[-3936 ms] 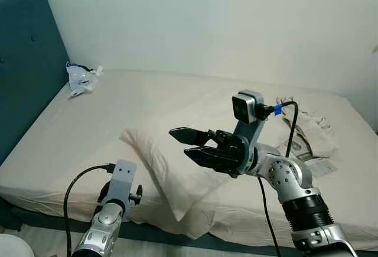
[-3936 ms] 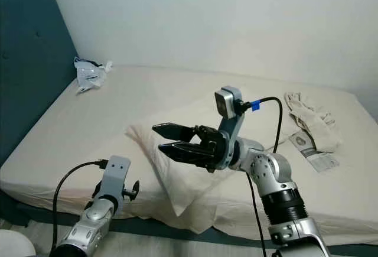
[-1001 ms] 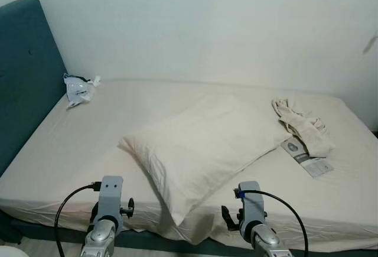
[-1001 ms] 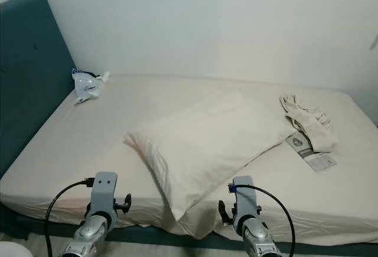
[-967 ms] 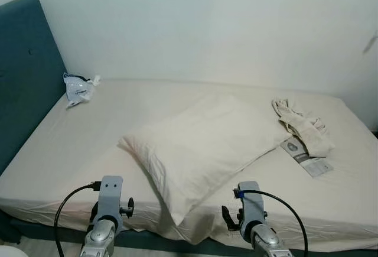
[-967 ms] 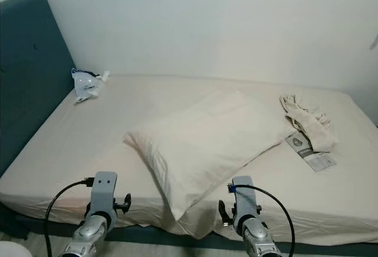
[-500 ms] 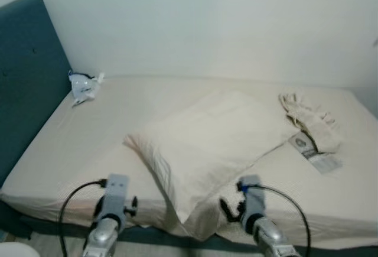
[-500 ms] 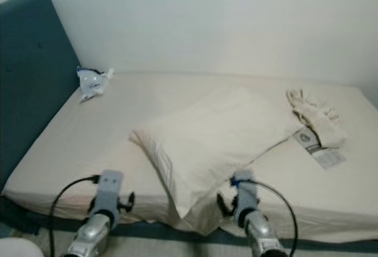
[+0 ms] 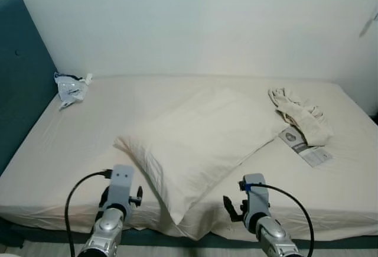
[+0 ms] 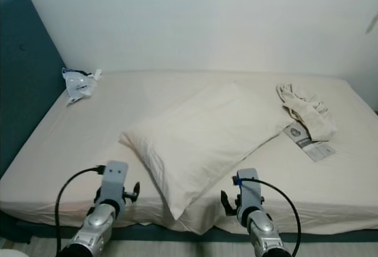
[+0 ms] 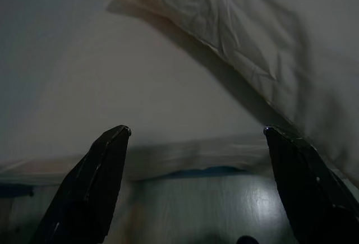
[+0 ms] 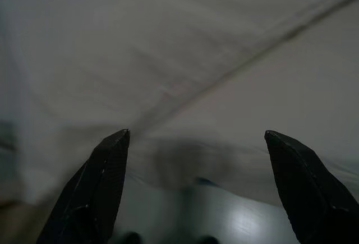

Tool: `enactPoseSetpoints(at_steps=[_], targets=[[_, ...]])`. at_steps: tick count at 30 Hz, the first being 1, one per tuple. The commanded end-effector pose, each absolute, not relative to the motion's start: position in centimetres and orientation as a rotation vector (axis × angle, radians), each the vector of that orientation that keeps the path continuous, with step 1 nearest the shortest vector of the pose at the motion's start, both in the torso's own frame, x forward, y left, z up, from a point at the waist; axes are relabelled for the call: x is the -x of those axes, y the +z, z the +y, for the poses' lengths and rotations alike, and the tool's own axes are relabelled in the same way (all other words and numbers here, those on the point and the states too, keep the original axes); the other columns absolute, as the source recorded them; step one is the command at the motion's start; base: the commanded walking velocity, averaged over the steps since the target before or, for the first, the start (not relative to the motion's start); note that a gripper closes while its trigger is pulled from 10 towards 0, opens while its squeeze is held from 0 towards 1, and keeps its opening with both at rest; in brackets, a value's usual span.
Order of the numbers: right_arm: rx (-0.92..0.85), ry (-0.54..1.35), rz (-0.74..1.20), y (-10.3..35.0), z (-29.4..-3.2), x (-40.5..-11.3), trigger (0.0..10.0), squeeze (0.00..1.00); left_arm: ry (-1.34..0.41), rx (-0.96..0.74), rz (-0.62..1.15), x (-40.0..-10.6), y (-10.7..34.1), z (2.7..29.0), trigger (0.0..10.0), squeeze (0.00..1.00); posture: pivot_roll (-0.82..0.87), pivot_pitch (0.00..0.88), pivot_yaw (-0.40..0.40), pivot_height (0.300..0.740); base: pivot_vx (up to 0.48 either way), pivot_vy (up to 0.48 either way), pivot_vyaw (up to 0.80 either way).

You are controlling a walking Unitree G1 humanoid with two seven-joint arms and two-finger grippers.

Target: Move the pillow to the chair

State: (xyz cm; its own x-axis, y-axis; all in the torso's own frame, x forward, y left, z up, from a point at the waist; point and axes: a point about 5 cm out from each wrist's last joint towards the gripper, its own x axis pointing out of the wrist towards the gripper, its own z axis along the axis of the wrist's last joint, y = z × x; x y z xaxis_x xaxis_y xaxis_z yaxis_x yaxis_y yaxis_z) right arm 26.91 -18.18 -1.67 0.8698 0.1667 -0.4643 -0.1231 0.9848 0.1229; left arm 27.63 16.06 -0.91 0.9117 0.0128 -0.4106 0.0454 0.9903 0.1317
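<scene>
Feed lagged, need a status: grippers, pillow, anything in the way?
Left gripper and right gripper open, empty, low at the bed edge. Pillow flat on the bed, ungrasped. Cloth and crumpled bag lie apart from it.

Pillow lying slantwise in the middle of the bed, both arms low at the near edge.

The pillow (image 9: 204,139) lies on the bed (image 9: 88,133), one corner overhanging the near edge. A headboard (image 9: 18,80) stands at the left, a crumpled bag (image 9: 69,88) beside it. Right of the pillow lie a bunched cloth (image 9: 301,115) and a packet (image 9: 304,147). The left gripper (image 11: 193,143) and right gripper (image 12: 193,143) flank the overhanging corner, jaws spread.
</scene>
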Motion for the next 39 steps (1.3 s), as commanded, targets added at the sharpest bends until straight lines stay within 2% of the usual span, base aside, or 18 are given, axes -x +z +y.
enactPoseSetpoints(at_steps=[1,3,7,12,15,18,21,22,23,26,31,33,35,39], targets=[[-0.169,0.193,0.471,-1.4,-17.1,-27.2,10.0,0.00,-0.013,-0.133,0.414,-27.9,-0.7,16.0,10.0,0.00,-0.08,0.076,0.003,0.740,0.000,0.000,0.00],[-0.157,0.199,0.475,-1.4,-16.9,-27.2,10.0,0.00,-0.009,-0.138,0.418,-27.8,-0.7,16.3,10.0,0.00,-0.08,0.076,0.004,0.740,0.000,0.000,0.00],[0.006,0.215,0.469,-1.5,-16.3,-27.0,10.0,0.00,0.030,-0.152,0.442,-27.3,-1.2,17.9,10.0,0.00,-0.09,0.063,0.008,0.740,0.000,0.000,0.00],[-0.009,0.180,0.478,-1.7,-16.6,-26.9,10.0,0.00,0.038,-0.161,0.449,-27.3,-1.2,18.3,10.0,0.00,-0.06,0.067,0.006,0.740,0.000,0.000,0.00],[0.097,0.188,0.447,-1.4,-16.6,-27.2,10.0,0.00,0.110,-0.181,0.397,-27.4,-0.5,19.4,10.0,0.00,-0.06,0.066,0.014,0.740,0.000,0.000,0.00],[0.107,0.191,0.444,-1.3,-16.6,-27.2,10.0,0.00,0.138,-0.191,0.398,-27.5,-0.4,19.8,10.0,0.00,-0.06,0.068,0.013,0.740,0.000,0.000,0.00],[0.162,0.107,0.429,-1.1,-17.3,-27.5,10.0,0.00,0.153,-0.204,0.438,-27.4,-0.7,20.2,10.0,0.00,-0.06,0.072,0.011,0.740,0.000,0.000,0.00],[0.162,0.107,0.429,-1.1,-17.3,-27.5,10.0,0.00,0.153,-0.204,0.438,-27.4,-0.7,20.2,10.0,0.00,-0.06,0.072,0.011,0.740,0.000,0.000,0.00],[0.078,0.001,0.471,-1.3,-18.4,-27.6,10.0,0.00,0.173,-0.183,0.414,-27.4,-0.5,20.5,10.0,0.00,-0.05,0.070,0.010,0.740,0.000,0.000,0.00],[-0.012,-0.089,0.486,-1.2,-19.4,-27.7,10.0,0.00,0.191,-0.164,0.403,-27.5,-0.3,20.7,10.0,0.00,-0.04,0.065,0.010,0.740,0.000,0.000,0.00],[0.137,-0.030,0.430,-0.4,-19.0,-28.3,10.0,0.00,0.174,-0.174,0.377,-27.7,0.0,20.3,10.0,0.00,-0.04,0.060,0.001,0.740,0.000,0.000,0.00],[0.212,-0.038,0.429,-0.2,-18.5,-28.7,10.0,0.00,0.194,-0.144,0.289,-27.9,0.9,20.3,10.0,0.00,-0.05,0.059,-0.002,0.740,0.000,0.000,0.00],[0.203,0.023,0.426,0.1,-18.0,-29.1,10.0,0.00,0.204,-0.149,0.290,-27.9,0.9,20.6,10.0,0.00,-0.06,0.072,0.003,0.740,0.000,0.000,0.00],[0.145,0.013,0.416,0.5,-17.8,-29.5,10.0,0.00,0.201,-0.168,0.313,-27.6,0.5,20.7,10.0,0.00,-0.06,0.081,-0.004,0.740,0.000,0.000,0.00]])
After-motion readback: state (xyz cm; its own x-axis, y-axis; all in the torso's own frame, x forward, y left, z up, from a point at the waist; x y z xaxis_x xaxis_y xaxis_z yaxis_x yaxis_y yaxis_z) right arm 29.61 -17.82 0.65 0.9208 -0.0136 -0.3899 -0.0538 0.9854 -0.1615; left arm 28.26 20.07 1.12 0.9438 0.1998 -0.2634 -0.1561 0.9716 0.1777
